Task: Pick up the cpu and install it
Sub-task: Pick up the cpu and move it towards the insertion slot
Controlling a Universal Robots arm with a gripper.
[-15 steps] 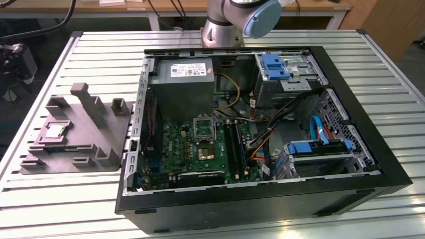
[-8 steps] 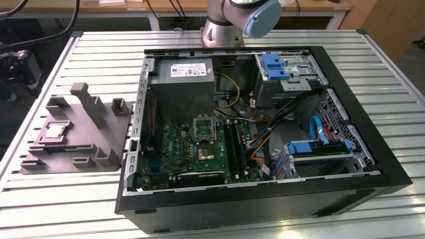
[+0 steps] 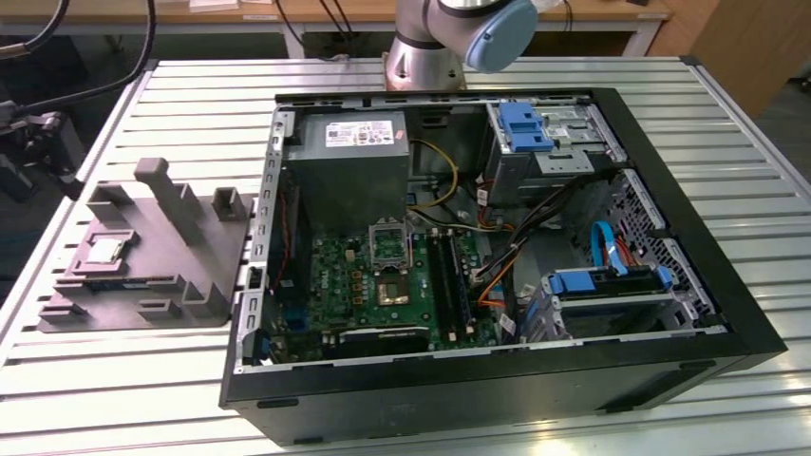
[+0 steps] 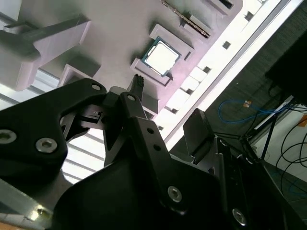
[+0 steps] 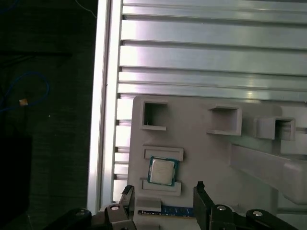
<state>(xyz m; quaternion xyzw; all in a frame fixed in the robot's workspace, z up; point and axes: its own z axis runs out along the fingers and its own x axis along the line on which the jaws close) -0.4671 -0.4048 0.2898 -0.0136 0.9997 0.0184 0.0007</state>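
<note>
**Tool above the parts tray.** The tool is shown with its fingers part open and nothing between them, and it is poised over the grey tray. It is judged to be touching nothing. The cpu is seated flat in a shallow recess of the tray. The tray is set on the bench, at the exterior view's left of the open computer case.

The recess is bordered by raised lips, and a risk is posed by them. A fingertip could be caught on a lip, or the cpu could be tipped or dropped if it is gripped off-centre.

The height of the tool above the tray can be judged only roughly. The fingers are partly cut off in the first wrist view. The orientation mark of the cpu cannot be made out.
</note>
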